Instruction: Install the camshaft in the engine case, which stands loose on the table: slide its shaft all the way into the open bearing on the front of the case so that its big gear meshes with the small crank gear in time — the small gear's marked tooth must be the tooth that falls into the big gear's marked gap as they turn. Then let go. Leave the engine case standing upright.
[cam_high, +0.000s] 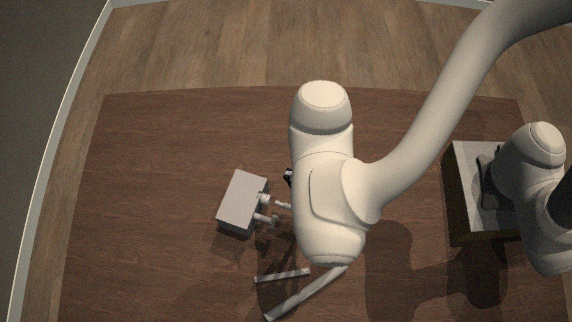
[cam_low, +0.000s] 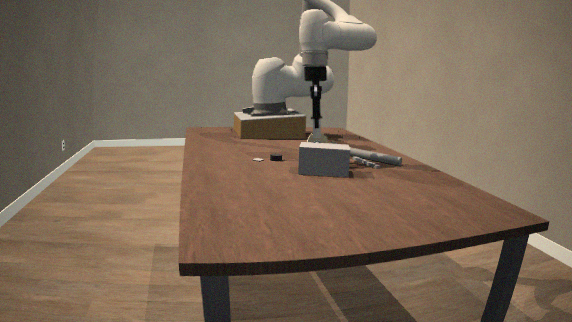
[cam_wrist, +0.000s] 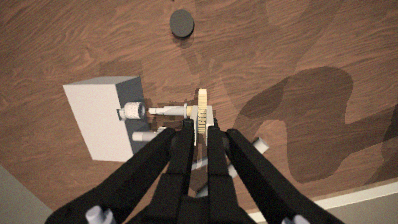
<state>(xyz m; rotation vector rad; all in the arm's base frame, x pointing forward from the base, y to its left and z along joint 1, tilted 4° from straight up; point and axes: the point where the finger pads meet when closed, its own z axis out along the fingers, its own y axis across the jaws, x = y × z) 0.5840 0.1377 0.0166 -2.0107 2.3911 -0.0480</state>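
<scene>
The pale metal camshaft with its cream toothed big gear is being gripped at the gear by the black two-fingered pincer, which is clenched on it. Its slim shaft is being held level, pointing at the white round bearing on the front of the grey box-shaped engine case (tip just short of it). The case is standing upright on the brown wooden surface. A small dark disc is lying well apart.

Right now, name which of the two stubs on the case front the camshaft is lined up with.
The upper stub, with the wide collar: the camshaft points straight at it. The thinner lower stub sits beside.
</scene>
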